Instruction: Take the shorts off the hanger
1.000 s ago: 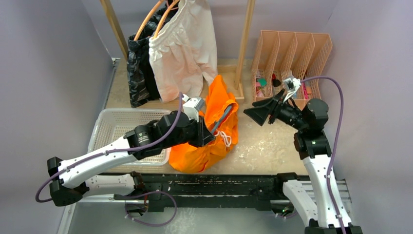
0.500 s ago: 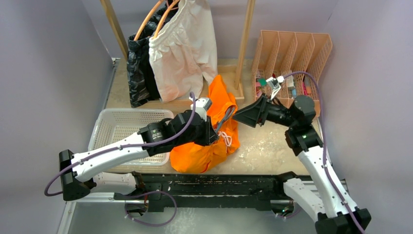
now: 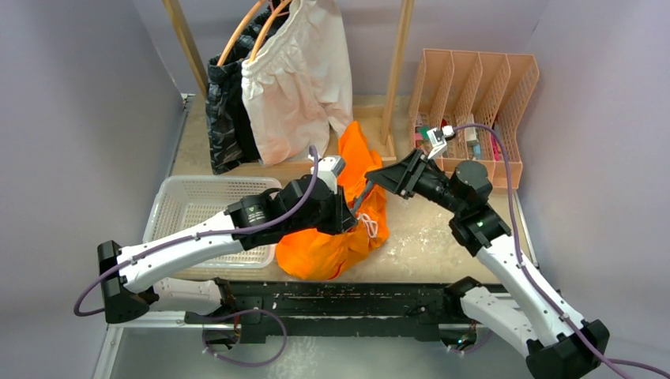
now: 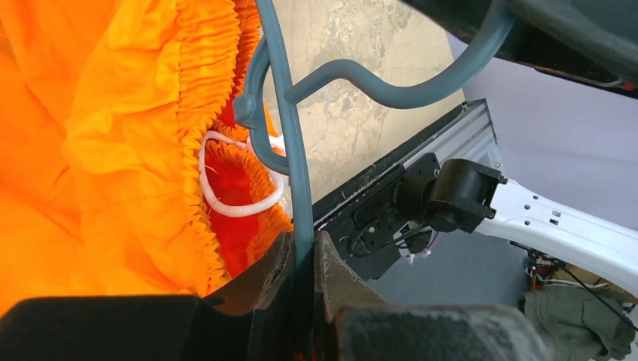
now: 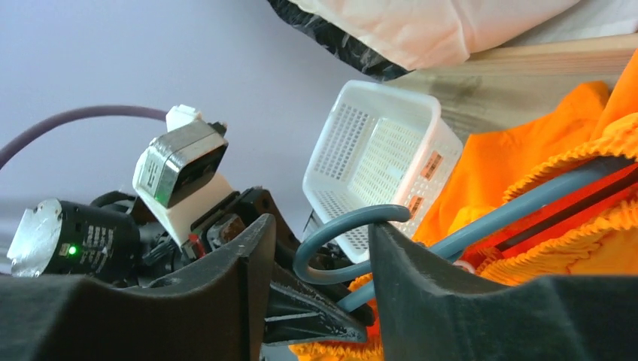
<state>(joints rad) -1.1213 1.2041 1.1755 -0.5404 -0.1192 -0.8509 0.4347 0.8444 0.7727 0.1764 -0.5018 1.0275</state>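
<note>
**Right gripper has arrived at the hanger hook**

Since a second ago, my right gripper (image 5: 320,252) has swung left across the table (image 3: 442,237) to the hanger (image 4: 286,113). Its jaws stand apart with the grey hook (image 5: 353,214) between them; I cannot tell if they touch it. My left gripper (image 4: 301,256) is pressed together on the hanger's wire. The orange shorts (image 3: 332,253) hang bunched on this hanger, the white drawstring (image 4: 226,207) beside the wire and the lower part resting on the table, just beside the white basket (image 3: 182,209). Behind, white shorts (image 3: 296,87) and dark shorts (image 3: 229,118) hang on the wooden rack (image 3: 395,71).
</note>
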